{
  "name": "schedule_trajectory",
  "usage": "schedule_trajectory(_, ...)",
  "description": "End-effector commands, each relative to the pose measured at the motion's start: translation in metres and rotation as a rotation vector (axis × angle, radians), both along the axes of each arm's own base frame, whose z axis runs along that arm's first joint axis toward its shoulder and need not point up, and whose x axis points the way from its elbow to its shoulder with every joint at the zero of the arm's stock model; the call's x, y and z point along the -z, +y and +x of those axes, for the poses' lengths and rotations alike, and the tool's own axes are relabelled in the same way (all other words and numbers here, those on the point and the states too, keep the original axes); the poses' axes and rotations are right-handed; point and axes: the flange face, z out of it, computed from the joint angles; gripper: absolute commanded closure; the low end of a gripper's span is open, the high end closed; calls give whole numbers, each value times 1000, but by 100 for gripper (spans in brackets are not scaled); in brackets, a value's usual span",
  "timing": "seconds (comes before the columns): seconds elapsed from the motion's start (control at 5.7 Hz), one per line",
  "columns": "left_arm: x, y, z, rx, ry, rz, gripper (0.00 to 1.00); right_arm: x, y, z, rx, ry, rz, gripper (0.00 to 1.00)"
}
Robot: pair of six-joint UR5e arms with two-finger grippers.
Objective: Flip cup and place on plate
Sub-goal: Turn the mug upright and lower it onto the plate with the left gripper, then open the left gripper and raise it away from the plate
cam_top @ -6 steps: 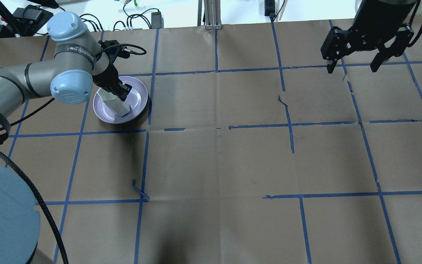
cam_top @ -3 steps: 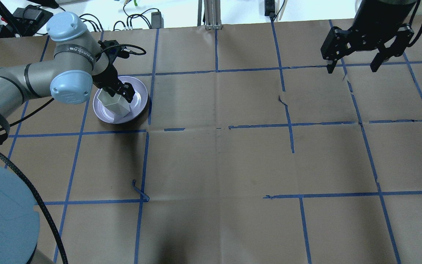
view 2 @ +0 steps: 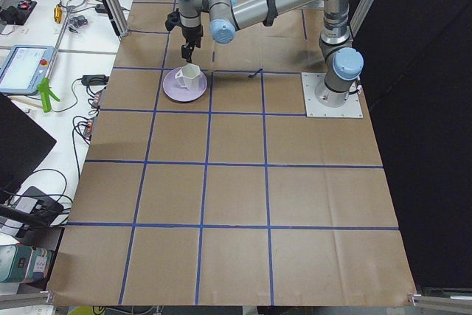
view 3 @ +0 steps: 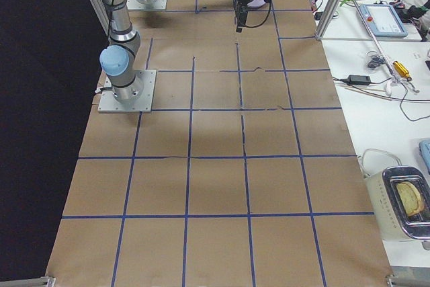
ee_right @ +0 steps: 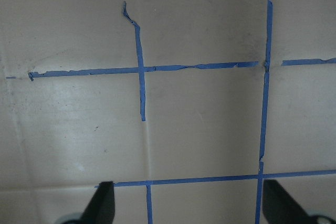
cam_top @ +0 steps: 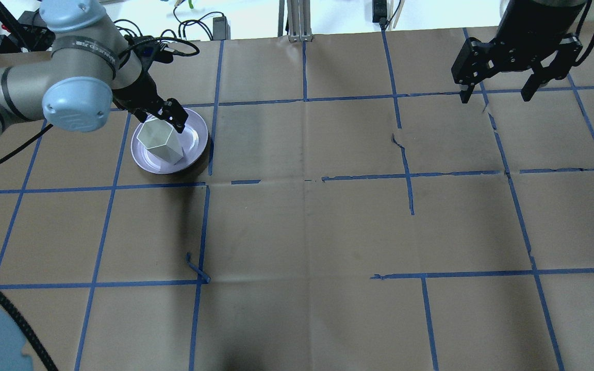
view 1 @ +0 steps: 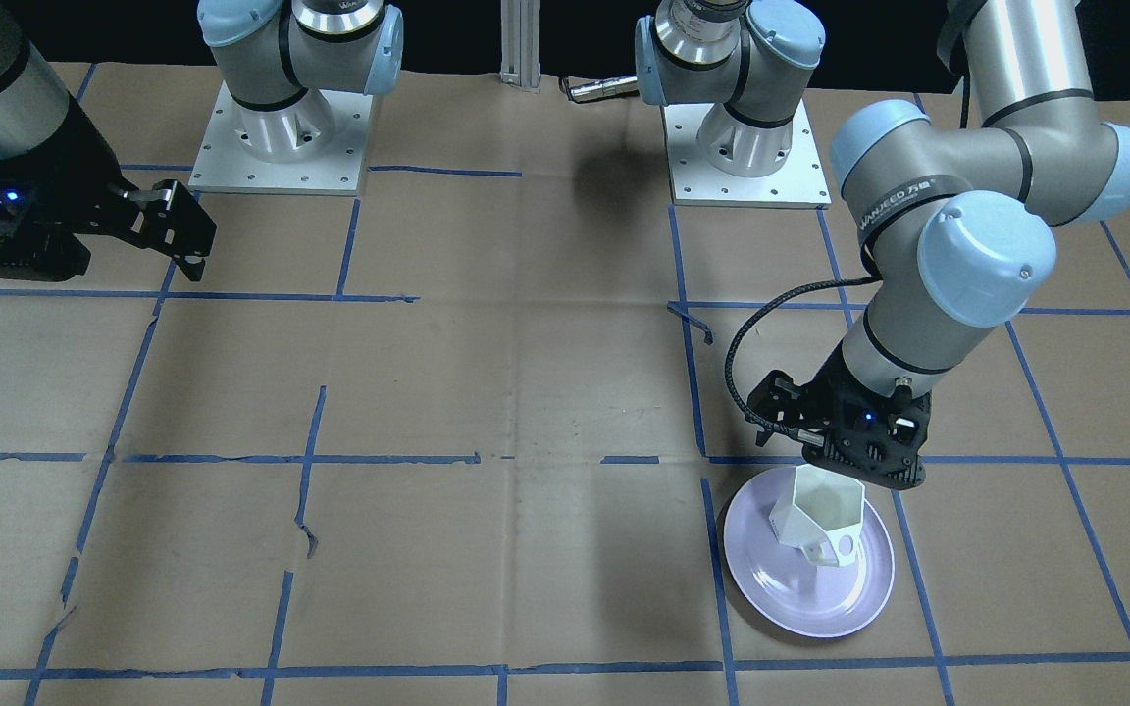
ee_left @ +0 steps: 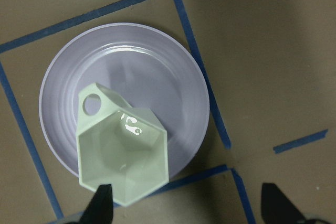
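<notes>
**Cup.** The cup [ee_left: 123, 161] stands mouth up on the plate [ee_left: 173, 87]. The hexagonal rim faces the left wrist camera. The angular handle [ee_left: 100, 103] points away from the left claw [ee_left: 190, 203], toward the plate's centre. The cup base rests on the half of the plate nearest the claw, and the rim overhangs the plate edge in the wrist view.

**Left claw.** The fingers are spread wide and grip nothing. The cup sits below the claw, offset toward one finger [ee_left: 102, 205]. The rim lies well below that finger. The other finger [ee_left: 278, 205] is well apart from the cup, over bare counter [ee_left: 273, 51]. In the overhead view, the claw [cam_top: 165, 111] hangs over the far rim of the plate [cam_top: 194, 139], with the cup [cam_top: 160, 141] on its near side.

**Right claw.** The right claw [cam_top: 495, 95] is well apart from the cup and plate, over the opposite end of the counter. Its fingers are spread wide and hold nothing. Its wrist camera shows only brown paper and blue tape lines [ee_right: 140, 72] below the claw [ee_right: 190, 200].
</notes>
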Motion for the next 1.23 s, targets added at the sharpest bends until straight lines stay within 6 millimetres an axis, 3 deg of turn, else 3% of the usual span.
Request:
schedule_trajectory(0.0, -85, 28, -25, -191, -1, 96, 1, 0, 0, 0, 0, 0, 0, 0)
schedule_trajectory(0.18, -118, 43, -43, -177, -7, 109, 1, 0, 0, 0, 0, 0, 0, 0)
schedule_trajectory(0.35, -135, 56, -50, -159, -25, 68, 1, 0, 0, 0, 0, 0, 0, 0)
schedule_trajectory(0.53, -129, 55, -51, -157, -29, 67, 1, 0, 0, 0, 0, 0, 0, 0)
schedule_trajectory(0.7, -128, 73, -50, -157, -27, 65, 1, 0, 0, -1, 1, 0, 0, 0)
schedule_trajectory(1.05, -127, 75, -45, -131, -20, 0, 3, 0, 0, 0, 0, 0, 0, 0)
